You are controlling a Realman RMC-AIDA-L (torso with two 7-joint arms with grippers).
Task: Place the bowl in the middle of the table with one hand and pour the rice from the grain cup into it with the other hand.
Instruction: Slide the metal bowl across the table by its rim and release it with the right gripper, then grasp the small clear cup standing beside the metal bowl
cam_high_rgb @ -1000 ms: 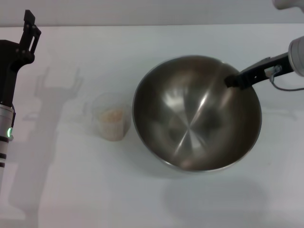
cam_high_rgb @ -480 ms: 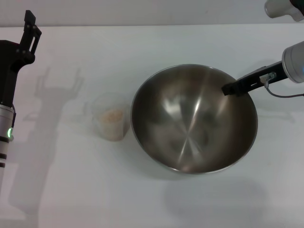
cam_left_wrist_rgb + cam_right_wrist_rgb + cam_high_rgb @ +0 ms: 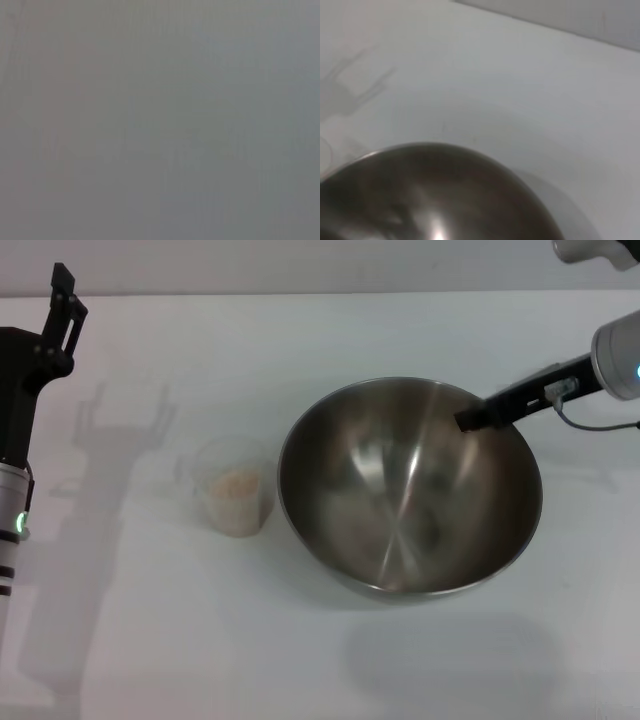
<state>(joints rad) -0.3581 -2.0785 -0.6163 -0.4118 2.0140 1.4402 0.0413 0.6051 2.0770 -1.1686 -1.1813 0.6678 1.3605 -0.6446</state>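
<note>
The steel bowl [image 3: 400, 510] sits upright near the middle of the white table [image 3: 200, 640]. My right gripper [image 3: 470, 418] reaches in from the right and is just opening at the bowl's far right rim, with one black finger lying inside the wall. The bowl's rim also fills the bottom of the right wrist view [image 3: 435, 195]. The clear grain cup [image 3: 212, 468] stands just left of the bowl, close to its side, with beige rice [image 3: 237, 486] in it. My left gripper [image 3: 65, 295] is parked high at the far left, open and empty, well away from the cup.
The left arm's forked shadow [image 3: 130, 415] falls on the table left of the cup. The left wrist view shows only plain grey.
The bowl was tilted in my right gripper; it has come down and levelled out on the table. The right gripper's finger has shifted slightly left over the rim. The left arm and cup have not moved.
</note>
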